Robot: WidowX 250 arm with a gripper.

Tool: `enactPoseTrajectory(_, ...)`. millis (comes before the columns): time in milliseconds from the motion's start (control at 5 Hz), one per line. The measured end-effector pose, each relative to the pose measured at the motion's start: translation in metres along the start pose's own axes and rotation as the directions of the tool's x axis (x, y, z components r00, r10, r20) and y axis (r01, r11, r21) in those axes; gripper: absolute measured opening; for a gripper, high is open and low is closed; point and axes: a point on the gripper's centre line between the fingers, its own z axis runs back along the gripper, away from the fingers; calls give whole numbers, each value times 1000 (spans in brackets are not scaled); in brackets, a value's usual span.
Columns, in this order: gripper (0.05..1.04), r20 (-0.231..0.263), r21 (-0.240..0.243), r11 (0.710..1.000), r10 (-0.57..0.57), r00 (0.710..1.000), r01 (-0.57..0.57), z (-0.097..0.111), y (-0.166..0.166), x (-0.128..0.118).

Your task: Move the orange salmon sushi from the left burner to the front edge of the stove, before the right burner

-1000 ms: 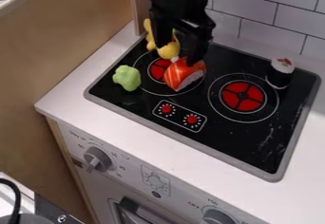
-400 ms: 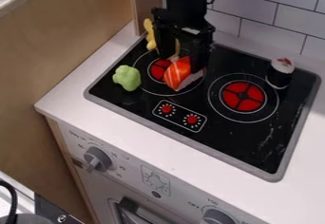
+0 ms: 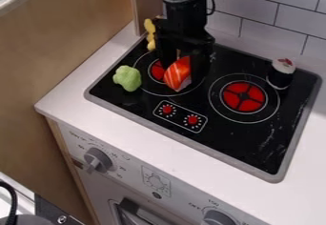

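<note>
The tool [image 3: 183,72] hangs over the left burner [image 3: 158,70] of the black stovetop [image 3: 223,138], its fingers standing wide, one on either side of the orange-and-white salmon sushi [image 3: 176,74]. The sushi lies on that burner between them; whether either finger touches it, I cannot tell. Just to the left of the burner's red centre sits a lumpy light-green toy vegetable [image 3: 128,78]. A yellow toy piece [image 3: 150,33], partly hidden, is behind the sushi, near the stovetop's back left corner. By the right burner [image 3: 242,97], toward the back, a dark-wrapped sushi roll [image 3: 280,74] stands upright, white on top with a red bit. The white table [image 3: 127,124] surrounds the stovetop.
</note>
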Motion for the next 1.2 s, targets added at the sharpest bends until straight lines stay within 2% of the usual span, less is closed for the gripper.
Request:
enactPoseTrajectory(200, 955, -5, 2, 1000, -27, 1000, 27, -8, -5, -10)
enactPoseTrajectory(400, 690, 3, -14, 1000, -17, 1000, 17, -10, -9, -14)
enactPoseTrajectory(600, 559, 1, -39, 999, -14, 1000, 14, -9, -11, -15)
enactPoseTrajectory(800, 559, -16, -61, 998, -21, 1000, 20, -8, -11, -19)
enactPoseTrajectory(1200, 559, 18, -30, 999, 16, 1000, -16, 33, -34, -24)
